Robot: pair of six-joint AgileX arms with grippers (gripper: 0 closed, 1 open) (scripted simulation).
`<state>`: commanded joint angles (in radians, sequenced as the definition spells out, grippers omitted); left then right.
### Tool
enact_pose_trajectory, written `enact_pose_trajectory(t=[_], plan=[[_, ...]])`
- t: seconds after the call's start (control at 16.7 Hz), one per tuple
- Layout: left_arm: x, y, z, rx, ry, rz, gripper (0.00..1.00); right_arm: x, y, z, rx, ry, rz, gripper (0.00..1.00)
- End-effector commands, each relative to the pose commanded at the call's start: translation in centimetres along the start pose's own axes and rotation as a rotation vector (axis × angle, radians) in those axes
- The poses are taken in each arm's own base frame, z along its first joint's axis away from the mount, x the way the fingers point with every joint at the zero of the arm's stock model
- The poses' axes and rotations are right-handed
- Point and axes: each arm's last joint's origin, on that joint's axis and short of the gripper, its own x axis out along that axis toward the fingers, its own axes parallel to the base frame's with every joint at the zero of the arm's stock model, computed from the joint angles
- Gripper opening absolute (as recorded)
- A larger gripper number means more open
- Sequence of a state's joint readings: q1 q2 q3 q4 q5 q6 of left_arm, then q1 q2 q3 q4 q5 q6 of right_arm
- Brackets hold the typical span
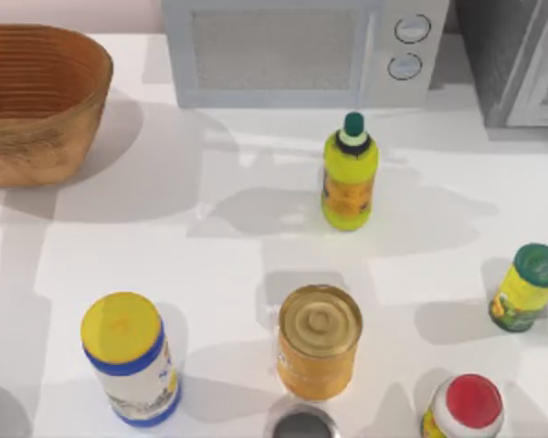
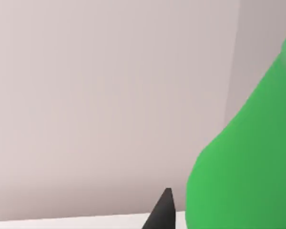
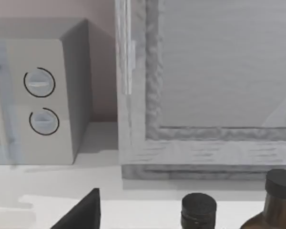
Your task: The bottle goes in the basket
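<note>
From above, the wicker basket sits at the table's far left corner, with a white microwave along the back edge and a grey cabinet at the far right. A yellow bottle with a dark green cap stands upright in front of the microwave, well apart from the basket. Nearer the front stand a yellow-lidded canister, a closed orange can, a red-capped jar and, by the right edge, a green-lidded jar. In the left wrist view, the bottle looms large and green right beside a dark fingertip of the left gripper, against a bare wall (whether the fingers pinch it I cannot tell). The right wrist view looks at the microwave's two dials and the cabinet front, with two dark-capped brown bottles low down and one dark finger of the right gripper; its state I cannot tell.
</note>
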<state>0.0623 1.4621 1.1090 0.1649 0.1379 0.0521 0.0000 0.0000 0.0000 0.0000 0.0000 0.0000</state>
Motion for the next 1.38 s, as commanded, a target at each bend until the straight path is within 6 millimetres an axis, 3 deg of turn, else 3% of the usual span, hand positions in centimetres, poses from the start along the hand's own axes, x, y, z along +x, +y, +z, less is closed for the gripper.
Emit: enact_pose_trajectory(t=[0.12,0.42,0.84,1.14,1.38], plan=[[-0.4,0.9,0.4,-0.016,0.012,0.049,0.0,0.0,0.0,0.0,0.0,0.0,0.0,1.0],[-0.2,0.8,0.2,-0.013,0.015,0.047,0.0,0.0,0.0,0.0,0.0,0.0,0.0,1.0],[4.6,1.2,-2.8,-0.016,0.016,0.051,0.0,0.0,0.0,0.0,0.0,0.0,0.0,1.0],[5.0,1.2,-3.1,-0.017,0.013,0.052,0.0,0.0,0.0,0.0,0.0,0.0,0.0,1.0],[5.0,1.2,-3.1,-0.017,0.013,0.052,0.3,0.0,0.0,0.0,0.0,0.0,0.0,1.0]])
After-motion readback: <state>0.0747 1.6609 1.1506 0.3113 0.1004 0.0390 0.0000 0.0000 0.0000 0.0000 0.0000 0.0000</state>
